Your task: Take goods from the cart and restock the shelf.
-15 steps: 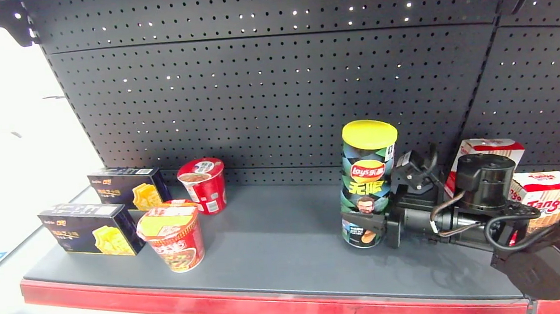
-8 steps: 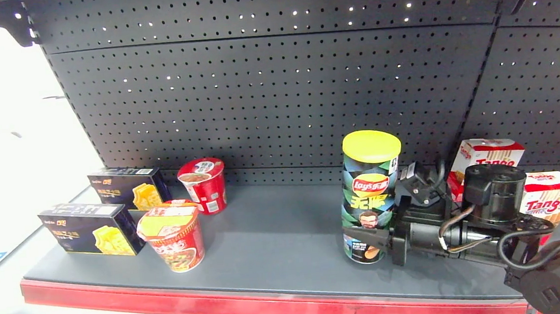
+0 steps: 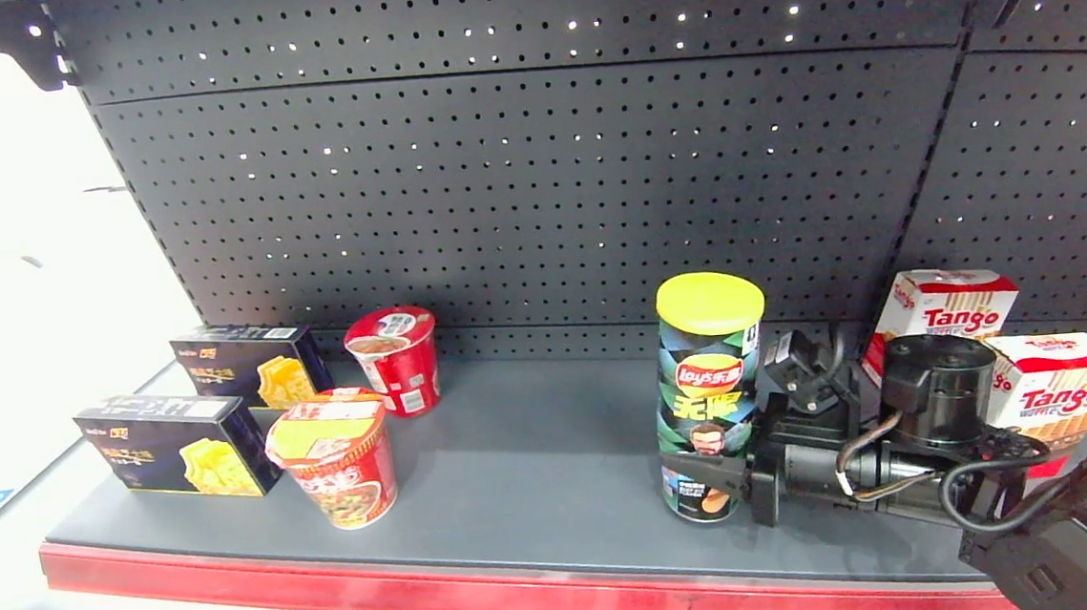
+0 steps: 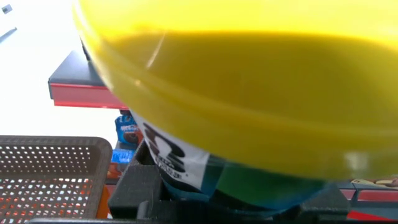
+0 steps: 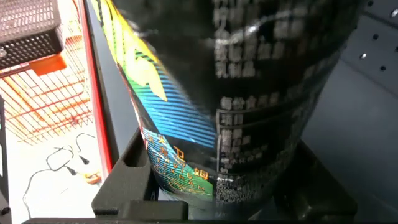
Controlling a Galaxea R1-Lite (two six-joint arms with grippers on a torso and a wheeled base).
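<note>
The right gripper (image 3: 708, 468) is clamped on the lower part of a yellow-lidded chip can (image 3: 709, 379), which stands upright toward the right front of the grey shelf (image 3: 535, 459), just beside two wafer boxes (image 3: 1066, 383). Noodle cups (image 3: 339, 463) and dark boxes (image 3: 175, 446) sit at the shelf's left end. The left gripper (image 4: 230, 200) grips a second can (image 4: 249, 81) near a mesh cart (image 4: 50, 168).

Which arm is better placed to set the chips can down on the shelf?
Right. The right gripper grips the chips can low on its body, upright over the shelf. The left gripper is down by the cart basket, holding a second can.
</note>
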